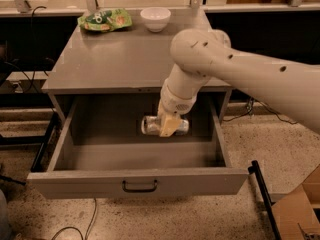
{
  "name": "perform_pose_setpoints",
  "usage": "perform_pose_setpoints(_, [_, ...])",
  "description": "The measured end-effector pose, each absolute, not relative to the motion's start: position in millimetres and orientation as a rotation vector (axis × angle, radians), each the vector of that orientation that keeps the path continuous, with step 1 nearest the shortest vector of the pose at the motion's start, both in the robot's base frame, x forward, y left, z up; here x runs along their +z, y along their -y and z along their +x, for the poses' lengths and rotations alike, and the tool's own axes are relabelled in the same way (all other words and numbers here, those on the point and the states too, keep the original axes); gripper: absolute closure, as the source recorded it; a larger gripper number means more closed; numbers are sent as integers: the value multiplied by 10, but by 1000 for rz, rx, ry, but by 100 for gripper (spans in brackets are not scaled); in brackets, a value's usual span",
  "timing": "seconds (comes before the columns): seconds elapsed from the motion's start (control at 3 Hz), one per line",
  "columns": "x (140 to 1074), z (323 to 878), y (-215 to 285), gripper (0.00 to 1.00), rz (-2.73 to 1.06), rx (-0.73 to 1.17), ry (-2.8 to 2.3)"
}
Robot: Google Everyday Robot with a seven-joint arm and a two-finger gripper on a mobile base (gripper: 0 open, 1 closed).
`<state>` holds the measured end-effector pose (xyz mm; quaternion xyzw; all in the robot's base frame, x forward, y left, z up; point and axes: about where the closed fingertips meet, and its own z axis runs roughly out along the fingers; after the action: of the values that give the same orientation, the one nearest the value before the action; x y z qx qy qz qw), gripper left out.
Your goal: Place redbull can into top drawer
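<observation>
Silver redbull can (150,125) between jaws over top drawer (200,183)

The gripper (167,126) has pale yellow fingers and is above the top drawer (200,180), clasping the redbull can (149,125), which is shiny silver. The drawer is plain grey with a dark handle (139,186). The arm (235,69) is cream white. On the grey cabinet top (120,59) are a green snack bag (104,20) and a white bowl (155,18). The floor (240,219) is speckled beige.

Grey tabletop (125,59): white bowl (155,18), green bag (104,20)
</observation>
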<state>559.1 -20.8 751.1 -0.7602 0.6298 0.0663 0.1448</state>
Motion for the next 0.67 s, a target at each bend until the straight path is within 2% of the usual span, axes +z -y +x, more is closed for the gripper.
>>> perform_pose_setpoints(0.33, [7093, 5706, 96, 100, -2076, 214, -1895])
perform_pose_setpoints(0.67, [6827, 5831, 28, 81, -1934, 245, -1993])
